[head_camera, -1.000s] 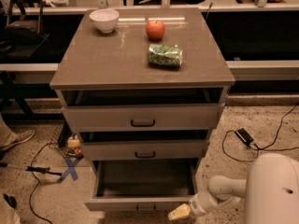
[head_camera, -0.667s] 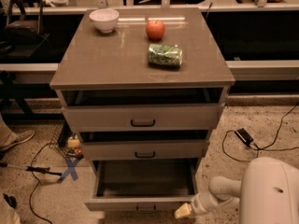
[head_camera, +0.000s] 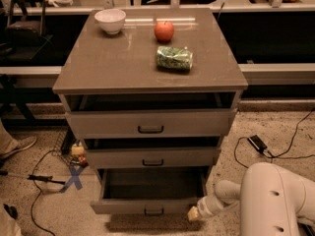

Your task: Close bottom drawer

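The bottom drawer (head_camera: 129, 206) stands pulled well out at the foot of the table (head_camera: 108, 68); the end effector (head_camera: 193, 213) sits low, just beside its front right corner; whether spread or pressed together, I cannot tell.

No text, label, brand or number can be read on any surface. The green can (head_camera: 174, 58) on the tabletop (head_camera: 108, 63), above and behind the bottom drawer (head_camera: 123, 208), shows no readable marking. One sign is present: a blue X-shaped mark (head_camera: 74, 177) on the floor (head_camera: 49, 205), to the left of the bottom drawer. The pincer (head_camera: 193, 213) is just beside the right end of the bottom drawer's front panel, low near the floor, and bears no readable marking.
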Motion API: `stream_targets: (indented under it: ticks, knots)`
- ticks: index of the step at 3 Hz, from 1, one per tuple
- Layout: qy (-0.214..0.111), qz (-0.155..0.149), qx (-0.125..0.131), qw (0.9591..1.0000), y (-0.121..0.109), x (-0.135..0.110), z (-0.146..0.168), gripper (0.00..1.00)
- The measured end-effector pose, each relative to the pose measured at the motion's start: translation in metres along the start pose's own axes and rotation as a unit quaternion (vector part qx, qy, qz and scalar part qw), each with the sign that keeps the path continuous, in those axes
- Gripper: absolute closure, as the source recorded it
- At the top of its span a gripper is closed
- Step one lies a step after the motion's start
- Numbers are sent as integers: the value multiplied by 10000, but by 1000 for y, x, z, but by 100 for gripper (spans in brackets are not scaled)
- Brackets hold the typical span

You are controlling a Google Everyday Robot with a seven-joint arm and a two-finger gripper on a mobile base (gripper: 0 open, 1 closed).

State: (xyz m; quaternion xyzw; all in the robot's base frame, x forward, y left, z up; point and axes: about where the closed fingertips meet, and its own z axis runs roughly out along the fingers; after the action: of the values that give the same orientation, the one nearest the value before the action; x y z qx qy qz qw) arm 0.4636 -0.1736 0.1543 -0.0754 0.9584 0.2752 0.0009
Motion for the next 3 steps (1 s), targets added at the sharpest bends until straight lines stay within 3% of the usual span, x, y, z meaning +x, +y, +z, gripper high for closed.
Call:
stream_targets:
  ticks: [1, 2, 3]
  knots:
    - [-274, -91, 46, 9996, 2, -39, 14, 100]
    - [-339, -70, 31, 9994, 2, -40, 17, 100]
    - [-745, -208, 79, 9970, 0, -70, 15, 100]
